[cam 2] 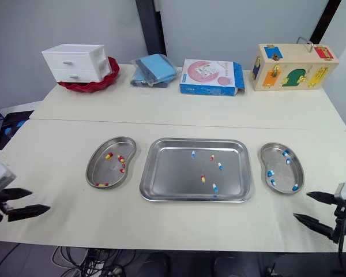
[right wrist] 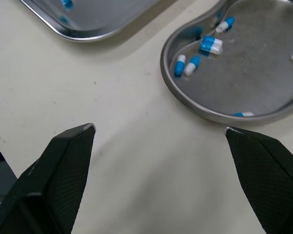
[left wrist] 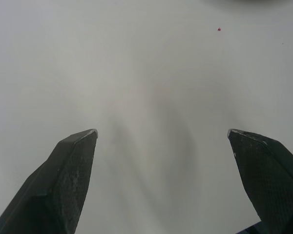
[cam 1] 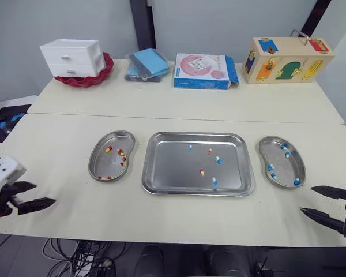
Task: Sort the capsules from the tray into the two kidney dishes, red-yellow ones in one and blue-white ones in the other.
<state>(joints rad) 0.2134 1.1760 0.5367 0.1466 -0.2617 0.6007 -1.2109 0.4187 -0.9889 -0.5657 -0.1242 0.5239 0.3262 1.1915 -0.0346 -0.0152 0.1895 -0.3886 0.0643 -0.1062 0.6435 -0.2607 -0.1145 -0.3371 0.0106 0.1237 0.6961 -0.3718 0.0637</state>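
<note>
The left gripper [cam 1: 44, 194] hovers over the near-left edge of the table [cam 1: 57, 138], its two black fingers spread wide with nothing between them and bare tabletop below. Ahead of it and to its right sits the left kidney dish [cam 1: 108, 163], holding several red-yellow capsules [cam 1: 120, 152]. Just beside that dish is the steel tray [cam 1: 167, 173]. Five capsules lie in it, most in its right half:

- a rear blue-white capsule [cam 1: 190, 147]
- a reddish capsule [cam 1: 209, 151]
- a middle blue-white capsule [cam 1: 218, 160]
- a red-yellow capsule [cam 1: 202, 172]
- a front blue-white capsule [cam 1: 214, 181] close to the tray's near rim

Right of the tray, the right kidney dish [cam 1: 286, 168] holds several blue-white capsules [cam 1: 270, 167]. The right gripper [cam 1: 307, 199] hangs just in front of that dish at the table's near-right edge, fingers also parted and empty.

The sorting looks well along but not finished. The front blue-white capsule lies ahead of the right gripper and to its left, clearly nearer that arm than the other, with its dish close by — a short reach for the right arm. The two red-yellow pieces belong on the far side, in the left dish. How each capsule's long axis lies is too small to tell.
</note>
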